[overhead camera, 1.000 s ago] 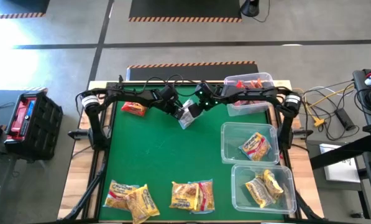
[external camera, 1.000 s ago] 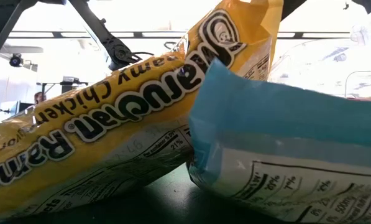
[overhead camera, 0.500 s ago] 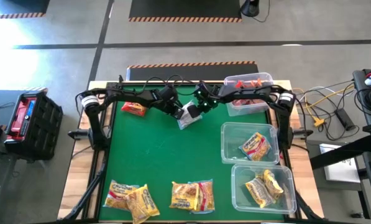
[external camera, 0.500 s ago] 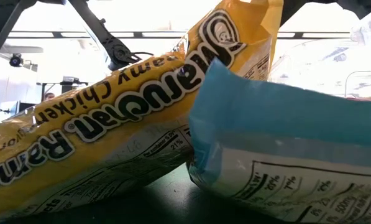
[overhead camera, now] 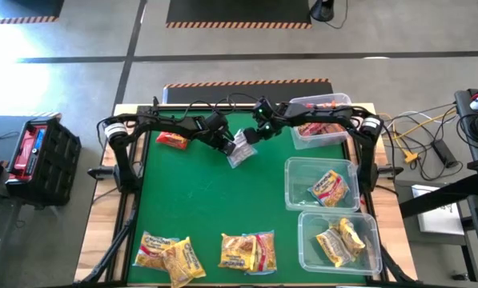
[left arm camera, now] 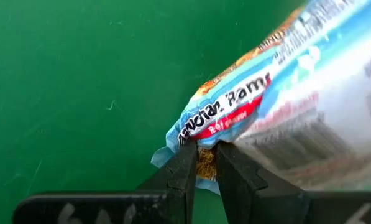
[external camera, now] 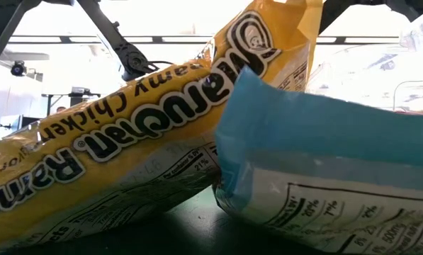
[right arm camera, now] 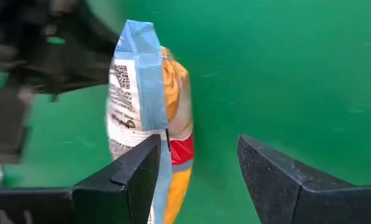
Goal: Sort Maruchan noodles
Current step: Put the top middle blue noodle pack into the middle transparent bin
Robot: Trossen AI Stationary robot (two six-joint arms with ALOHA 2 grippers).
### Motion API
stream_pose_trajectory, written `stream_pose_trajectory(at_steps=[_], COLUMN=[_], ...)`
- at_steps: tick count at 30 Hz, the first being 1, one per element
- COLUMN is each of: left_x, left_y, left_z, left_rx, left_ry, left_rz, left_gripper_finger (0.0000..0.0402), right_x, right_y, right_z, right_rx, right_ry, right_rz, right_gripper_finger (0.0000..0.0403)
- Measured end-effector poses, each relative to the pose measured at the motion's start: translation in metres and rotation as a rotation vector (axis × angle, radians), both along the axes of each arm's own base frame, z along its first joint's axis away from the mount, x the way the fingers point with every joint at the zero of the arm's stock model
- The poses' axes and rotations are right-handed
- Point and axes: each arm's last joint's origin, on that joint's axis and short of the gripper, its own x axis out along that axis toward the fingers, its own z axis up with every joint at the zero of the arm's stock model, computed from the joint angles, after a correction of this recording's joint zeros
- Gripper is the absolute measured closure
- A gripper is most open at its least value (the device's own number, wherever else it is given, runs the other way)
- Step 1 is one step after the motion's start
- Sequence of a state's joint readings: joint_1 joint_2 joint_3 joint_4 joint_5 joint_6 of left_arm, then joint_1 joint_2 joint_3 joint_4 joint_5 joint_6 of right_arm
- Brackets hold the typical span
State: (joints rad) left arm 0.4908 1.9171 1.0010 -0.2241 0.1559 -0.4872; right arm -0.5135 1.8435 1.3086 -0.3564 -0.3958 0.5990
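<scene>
**Left gripper holds a blue-edged noodle packet over the far middle of the table**

The left gripper [left arm camera: 201, 177] is pinched on the crimped end of a blue-and-white noodle packet [overhead camera: 239, 148], holding it above the green table [overhead camera: 206, 200]. The right gripper [right arm camera: 197, 168] hangs just beside it with fingers half open, holding nothing. A red packet [overhead camera: 172, 139] lies near the far left corner. Yellow packets [overhead camera: 168, 254] lie along the near edge, with more [overhead camera: 333, 189] inside the two clear bins [overhead camera: 291, 172] on the right. A third bin [overhead camera: 339, 102] at the far right holds red packets.
</scene>
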Motion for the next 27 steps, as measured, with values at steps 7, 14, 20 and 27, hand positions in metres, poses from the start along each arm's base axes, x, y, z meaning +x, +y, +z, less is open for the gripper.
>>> stream_pose_trajectory(at_steps=[7,14,20,27], left_x=[0.0000,-0.0003,-0.0005,-0.0005], left_y=[0.0000,0.0001,0.0001,0.0001], left_z=[0.0000,-0.0001,-0.0002,-0.0002], left_rx=[0.001,0.000,0.000,0.001], left_ry=[0.000,0.004,0.005,0.006], left_rz=[0.000,0.005,0.006,0.007], left_gripper_finger=[0.0361,0.0361,0.0361,0.0361], right_x=[0.0046,0.0045,0.0033,0.0027], right_y=[0.0013,0.0019,0.0037,0.0043], right_z=[0.0039,0.0024,0.0083,0.0059], right_rx=[0.042,0.060,0.070,0.072], right_ry=[-0.080,-0.080,-0.104,-0.106], right_rz=[0.052,0.063,0.093,0.114], right_gripper_finger=[0.0197,0.0197,0.0197,0.0197])
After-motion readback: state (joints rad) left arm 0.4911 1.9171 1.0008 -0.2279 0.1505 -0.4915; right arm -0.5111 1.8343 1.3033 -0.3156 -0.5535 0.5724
